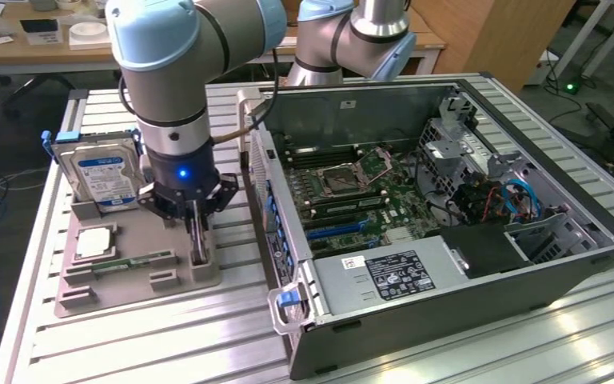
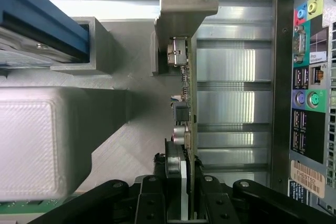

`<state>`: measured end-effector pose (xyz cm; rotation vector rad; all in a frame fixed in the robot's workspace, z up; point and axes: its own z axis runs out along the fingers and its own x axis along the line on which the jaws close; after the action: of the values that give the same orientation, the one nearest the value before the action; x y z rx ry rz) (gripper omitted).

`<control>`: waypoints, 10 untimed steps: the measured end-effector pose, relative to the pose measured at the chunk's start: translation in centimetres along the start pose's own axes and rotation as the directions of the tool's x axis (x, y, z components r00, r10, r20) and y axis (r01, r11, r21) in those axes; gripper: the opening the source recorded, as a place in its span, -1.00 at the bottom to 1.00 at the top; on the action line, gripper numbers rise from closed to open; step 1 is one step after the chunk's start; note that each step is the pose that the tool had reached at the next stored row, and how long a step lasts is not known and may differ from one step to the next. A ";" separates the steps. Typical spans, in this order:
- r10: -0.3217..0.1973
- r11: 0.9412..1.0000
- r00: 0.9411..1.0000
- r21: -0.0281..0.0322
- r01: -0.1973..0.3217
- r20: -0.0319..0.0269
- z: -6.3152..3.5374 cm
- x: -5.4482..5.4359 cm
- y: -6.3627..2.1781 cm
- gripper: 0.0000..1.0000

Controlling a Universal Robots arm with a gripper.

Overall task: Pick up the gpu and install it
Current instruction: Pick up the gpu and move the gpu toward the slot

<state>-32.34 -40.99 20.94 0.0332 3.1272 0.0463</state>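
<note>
**A:** GPU (image 1: 199, 246) – where is it?

**B:** It stands on edge in a slot of the grey holder tray (image 1: 141, 280). The tray lies toward the tabletop (image 1: 179, 344) edge at the exterior view's left, just beside the open computer case (image 1: 435, 264).

**A:** Why upright?

**B:** Probably so its top edge is free to pinch. The hard drive (image 1: 99, 172) is slotted the same way, nearer the tabletop's far edge.

**A:** And the end effector (image 1: 194, 216)?

**B:** It points straight down over the card. The jaws are narrowed to the card's thickness, one finger pressed on each face. The wrist view shows this, with the silvery bracket (image 2: 181, 3) beyond. I judge the card gripped but seated in its slot, not yet lifted.
</note>
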 end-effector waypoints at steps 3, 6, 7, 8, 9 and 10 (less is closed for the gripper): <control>0.000 1.000 1.000 -0.001 0.000 0.000 -0.59 0.0 0.01 -0.44; 0.000 1.000 1.000 -0.001 0.000 0.000 -1.12 0.0 0.03 -0.44; 0.000 1.000 1.000 -0.001 0.000 0.000 -1.26 0.0 0.03 -0.44; 0.000 1.000 1.000 -0.002 0.000 0.000 -1.40 0.0 0.04 -0.44; 0.000 1.000 1.000 -0.002 0.000 0.000 -1.57 0.0 0.04 -0.44; 0.000 1.000 1.000 -0.002 0.000 0.000 -1.76 0.0 0.05 -0.44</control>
<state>-32.33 -40.99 22.70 0.0332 3.1271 0.0499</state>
